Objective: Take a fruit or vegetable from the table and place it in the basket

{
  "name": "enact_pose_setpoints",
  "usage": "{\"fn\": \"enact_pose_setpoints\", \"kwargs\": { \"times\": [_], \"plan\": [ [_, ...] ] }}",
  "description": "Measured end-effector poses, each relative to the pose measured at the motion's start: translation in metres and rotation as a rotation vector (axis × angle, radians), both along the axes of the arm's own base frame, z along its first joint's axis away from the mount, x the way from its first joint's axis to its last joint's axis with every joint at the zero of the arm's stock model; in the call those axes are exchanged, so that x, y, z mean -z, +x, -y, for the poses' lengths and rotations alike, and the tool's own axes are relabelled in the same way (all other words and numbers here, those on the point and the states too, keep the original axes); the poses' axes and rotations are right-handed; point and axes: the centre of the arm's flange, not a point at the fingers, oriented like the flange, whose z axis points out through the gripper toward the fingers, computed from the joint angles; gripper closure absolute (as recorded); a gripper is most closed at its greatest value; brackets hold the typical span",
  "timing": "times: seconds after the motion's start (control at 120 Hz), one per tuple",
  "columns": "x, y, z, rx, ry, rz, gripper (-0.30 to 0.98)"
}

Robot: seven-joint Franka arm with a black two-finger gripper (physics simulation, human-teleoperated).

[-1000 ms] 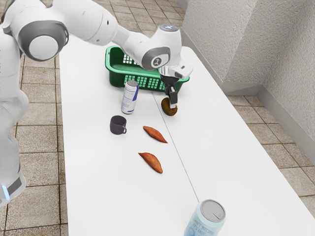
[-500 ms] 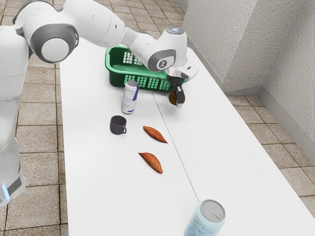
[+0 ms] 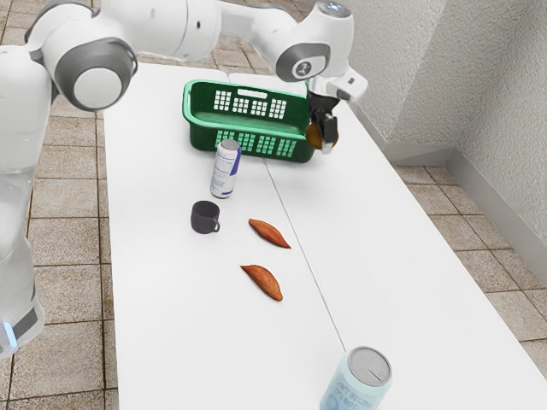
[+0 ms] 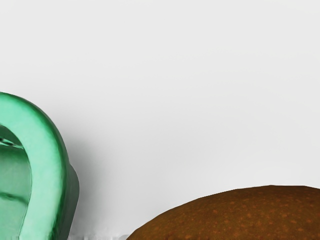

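Observation:
Beside the right end of the green basket [image 3: 295,152] in the exterior view, my gripper [image 3: 325,143] is shut on a round brown fruit or vegetable [image 3: 314,137], which is partly hidden by the fingers. In the wrist view the brown item [image 4: 250,215] is large at the lower edge, and the basket's rim [image 4: 47,165] curves close by. Two reddish-brown sweet potatoes, one [image 3: 269,233] nearer the basket and one [image 3: 263,283] farther off, lie on the white table [image 3: 188,333].
A white and blue can [image 3: 225,171] stands just in front of the basket. Close to it is a dark mug [image 3: 205,217]. A light blue can [image 3: 357,383] stands at the exterior view's lower edge.
My gripper has moved toward the exterior view's upper right with the brown item, which has left its earlier spot on the table. The basket, cans, mug and sweet potatoes have not moved.

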Motion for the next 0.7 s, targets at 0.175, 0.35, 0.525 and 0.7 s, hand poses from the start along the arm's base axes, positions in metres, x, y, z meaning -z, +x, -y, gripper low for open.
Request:
{"fn": "enact_pose_setpoints", "kwargs": {
  "times": [0.175,0.35,0.525,0.7],
  "plan": [
    [-0.064,-0.019,-0.03,-0.069,-0.005,-0.007,0.66],
    [-0.069,-0.052,-0.078,-0.145,-0.048,-0.118,0.64],
    [-0.06,-0.077,-0.104,-0.172,-0.08,-0.185,0.65],
    [-0.068,-0.095,-0.129,-0.19,-0.034,-0.202,0.64]
  ]
}}
